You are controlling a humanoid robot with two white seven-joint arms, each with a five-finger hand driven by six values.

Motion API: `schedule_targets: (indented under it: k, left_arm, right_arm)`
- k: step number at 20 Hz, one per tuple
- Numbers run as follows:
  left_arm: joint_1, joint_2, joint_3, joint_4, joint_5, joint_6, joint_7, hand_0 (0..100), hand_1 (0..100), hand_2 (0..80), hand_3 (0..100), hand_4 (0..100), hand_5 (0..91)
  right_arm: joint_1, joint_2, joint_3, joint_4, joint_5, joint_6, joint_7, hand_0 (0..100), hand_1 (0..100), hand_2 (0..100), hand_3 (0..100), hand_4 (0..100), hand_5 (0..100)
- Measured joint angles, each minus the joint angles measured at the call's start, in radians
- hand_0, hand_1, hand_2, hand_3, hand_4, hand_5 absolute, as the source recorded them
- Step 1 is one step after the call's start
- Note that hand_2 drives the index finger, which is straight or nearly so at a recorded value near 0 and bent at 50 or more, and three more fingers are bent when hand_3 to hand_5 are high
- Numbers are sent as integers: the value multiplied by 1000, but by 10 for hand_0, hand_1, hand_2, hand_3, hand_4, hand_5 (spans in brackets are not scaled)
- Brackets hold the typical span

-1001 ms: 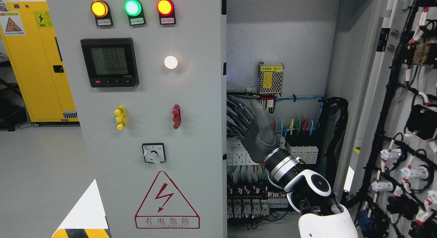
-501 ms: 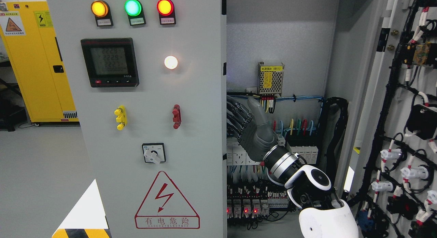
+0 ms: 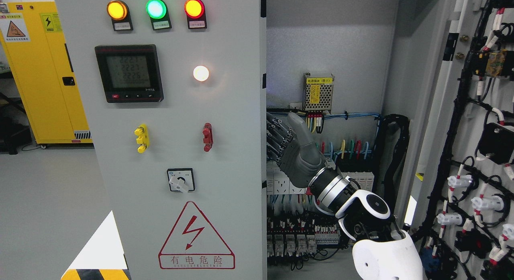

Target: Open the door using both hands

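A tall yellow metal storage cabinet (image 3: 44, 71) stands at the far left on the smooth grey floor (image 3: 44, 207), with a triangular warning label (image 3: 15, 29) near its top. A yellow-and-black striped hazard marking (image 3: 95, 274) and a white triangular patch (image 3: 102, 242) show at the bottom edge.

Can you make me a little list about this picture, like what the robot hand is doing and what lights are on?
Hand in view: right hand, fingers spread, holding nothing
Hand place: inside the open cabinet, beside the left door edge
Right door: swung open, wiring showing
Top lights: yellow light, green light, red light, all lit
Meter: screen on
Warning sign: red triangle
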Motion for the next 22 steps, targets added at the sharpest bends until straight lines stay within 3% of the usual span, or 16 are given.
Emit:
schedule_targets:
  k: [16,22]
  left_arm:
    - [0,5,-1,2,-1,0,5,0,0,0,0,0,0]
    - [0,10,-1,2,-1,0,5,0,0,0,0,0,0]
  right_arm:
    - [-2,-29,1,8,0,28,127,231,28,0,0,0,0]
    - [-4,-25,1,7,-4,36,134,231,28,0,0,0,0]
